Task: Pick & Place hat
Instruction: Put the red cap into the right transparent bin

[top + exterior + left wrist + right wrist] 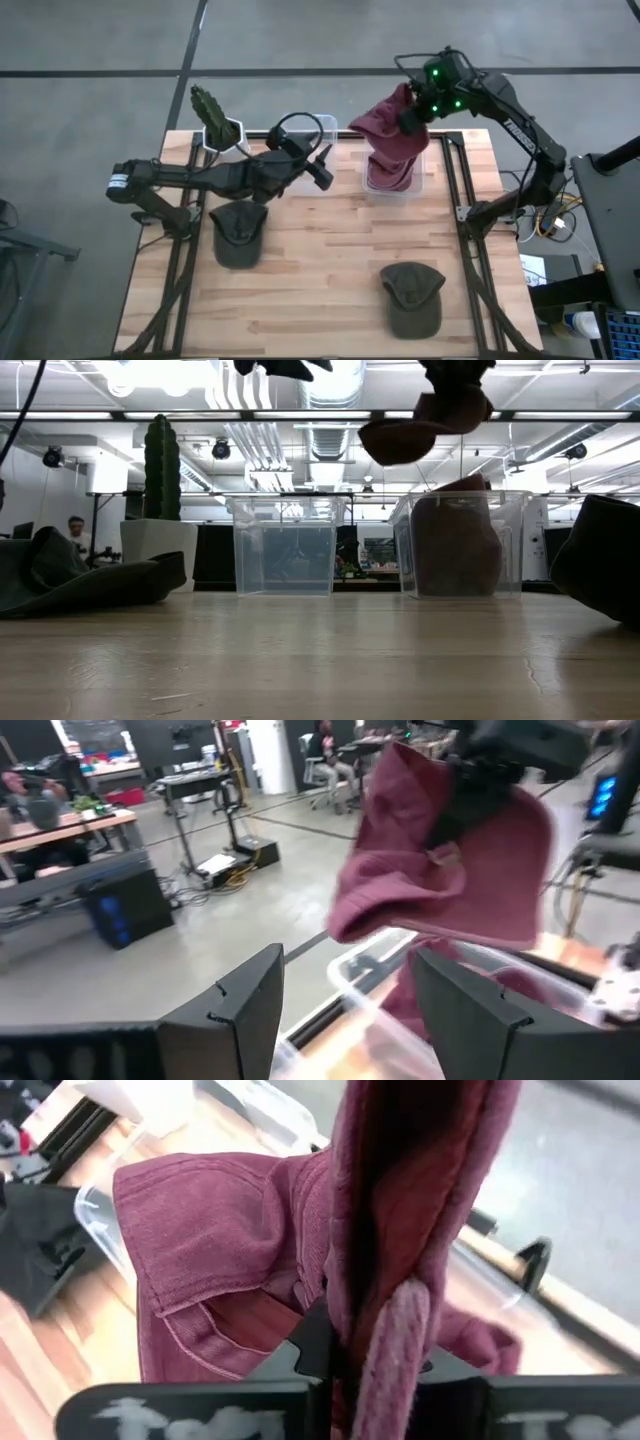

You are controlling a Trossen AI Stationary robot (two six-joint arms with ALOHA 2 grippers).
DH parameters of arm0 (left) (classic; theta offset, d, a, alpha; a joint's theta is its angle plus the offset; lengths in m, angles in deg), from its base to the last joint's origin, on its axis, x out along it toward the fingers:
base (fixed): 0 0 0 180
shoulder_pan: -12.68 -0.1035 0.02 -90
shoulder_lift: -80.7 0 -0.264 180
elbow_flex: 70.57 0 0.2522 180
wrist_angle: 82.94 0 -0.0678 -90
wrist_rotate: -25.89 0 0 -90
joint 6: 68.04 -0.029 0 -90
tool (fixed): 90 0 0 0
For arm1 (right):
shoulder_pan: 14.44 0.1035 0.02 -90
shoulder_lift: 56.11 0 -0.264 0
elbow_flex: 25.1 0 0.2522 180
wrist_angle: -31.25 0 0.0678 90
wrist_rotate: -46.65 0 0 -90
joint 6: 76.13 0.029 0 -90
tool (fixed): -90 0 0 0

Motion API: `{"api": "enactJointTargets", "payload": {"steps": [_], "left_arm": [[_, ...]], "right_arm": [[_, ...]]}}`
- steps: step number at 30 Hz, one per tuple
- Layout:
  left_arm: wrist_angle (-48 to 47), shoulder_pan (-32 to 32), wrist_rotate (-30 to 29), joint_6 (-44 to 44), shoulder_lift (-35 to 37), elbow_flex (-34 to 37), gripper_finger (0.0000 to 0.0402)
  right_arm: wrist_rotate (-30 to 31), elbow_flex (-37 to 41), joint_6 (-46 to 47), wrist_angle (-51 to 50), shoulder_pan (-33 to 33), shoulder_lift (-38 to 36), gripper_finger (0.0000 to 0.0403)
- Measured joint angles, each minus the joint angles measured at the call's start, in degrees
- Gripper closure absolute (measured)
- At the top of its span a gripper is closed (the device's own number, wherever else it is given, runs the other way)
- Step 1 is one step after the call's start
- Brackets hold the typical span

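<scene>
Maroon fabric cap hangs brim-down, long axis slanted, pinched by the right tool above the clear plastic bin at the surface's far edge; left tool spread.

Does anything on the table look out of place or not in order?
Nothing looks spilled or damaged. The right gripper holds a maroon hat above the right bin, where another maroon hat already lies. Two green hats lie loose on the table, not yet sorted. The left bin appears empty.

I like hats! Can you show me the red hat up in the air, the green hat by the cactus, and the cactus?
red hat [392, 112], high view, its crown
green hat [238, 232], high view, its crown
cactus [210, 108], high view, its stem
</scene>
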Motion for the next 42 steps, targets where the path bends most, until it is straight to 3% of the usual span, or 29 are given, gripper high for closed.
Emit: {"api": "enactJointTargets", "payload": {"steps": [8, 16, 30, 42], "left_arm": [[-2.99, -2.15, 0.52, -0.69, 0.0, 0.11, 0.0189], [-2.69, -2.74, 0.58, -0.18, 0.66, 2.6, 0.0189], [-2.97, -2.86, 0.61, -0.64, 0.7, 2.67, 0.0189], [-2.97, -3.04, 0.61, -2.48, 0.72, 2.69, 0.0189]], "right_arm": [[0.19, 17.56, 10.65, 13.1, -0.26, -6.9, 0.0378], [3.53, 28.36, 18.91, 16.4, -0.93, -12.24, 0.0378], [5.25, 39.0, 32.87, 19.65, -0.88, -16.11, 0.0363], [5.3, 42.66, 36.66, 19.94, -0.88, -16.12, 0.0359]]}}
